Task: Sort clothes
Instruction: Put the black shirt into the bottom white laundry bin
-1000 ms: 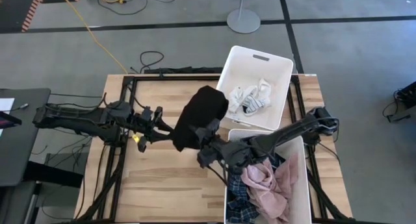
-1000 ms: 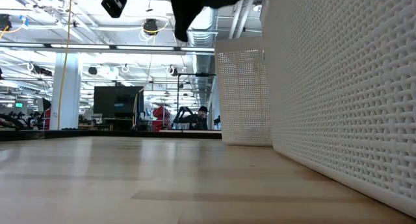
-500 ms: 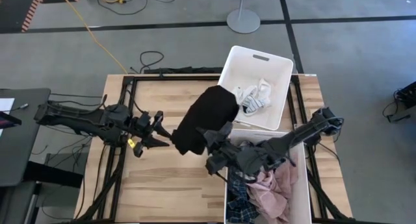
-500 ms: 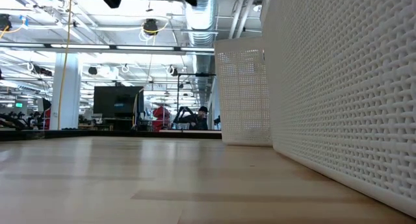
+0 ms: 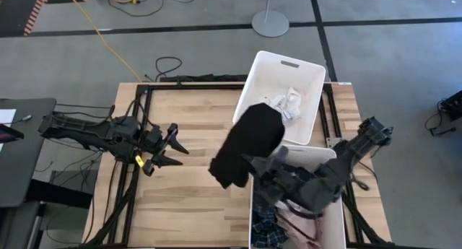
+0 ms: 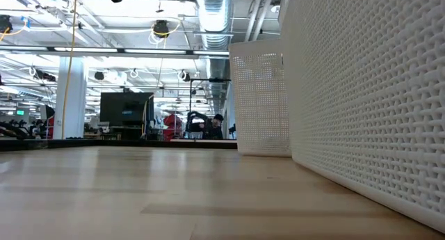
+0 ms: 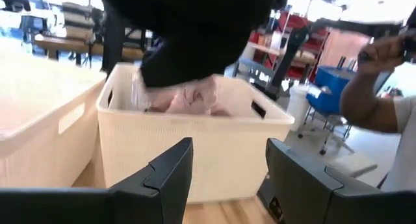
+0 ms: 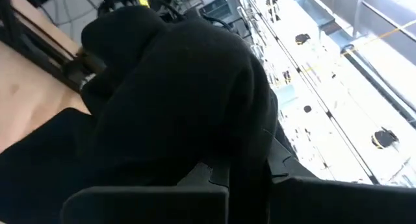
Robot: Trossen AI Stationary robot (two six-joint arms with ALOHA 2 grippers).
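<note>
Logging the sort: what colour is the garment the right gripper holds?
Black; the high view shows it best.

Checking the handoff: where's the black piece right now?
High view: the black piece hangs from the right gripper over the table's middle, beside the near bin's left rim, clear of the left gripper.

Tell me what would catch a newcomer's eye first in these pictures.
First, the black piece, hanging in the air from the shut right gripper beside the near bin that holds the pink piece. Next, the far bin with white socks. The left gripper hovers open over the bare table, holding nothing.
</note>
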